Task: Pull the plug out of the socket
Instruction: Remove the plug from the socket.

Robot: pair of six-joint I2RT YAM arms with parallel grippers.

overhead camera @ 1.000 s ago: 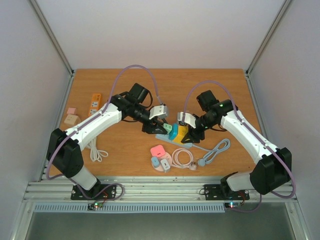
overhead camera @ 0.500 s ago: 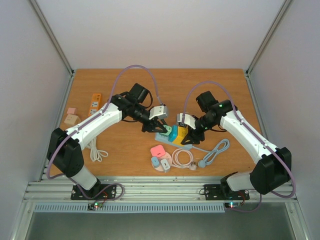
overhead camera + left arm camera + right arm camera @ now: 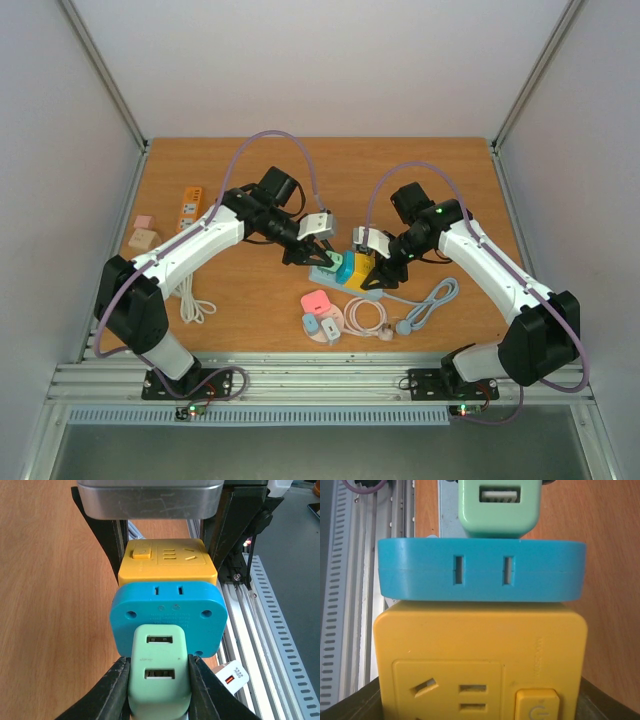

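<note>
Left claw pinches mint-green two-port plug.

two white robot arms; one mint-green usb charger, one flat blue adapter, one yellow cube socket; one orange power strip; two small blocks, pink and beige; three loose cables, white, pink, grey-blue.

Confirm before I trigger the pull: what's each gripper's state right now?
Left gripper: closed on the green plug.
Right gripper: closed on the yellow socket block, it appears.
</note>
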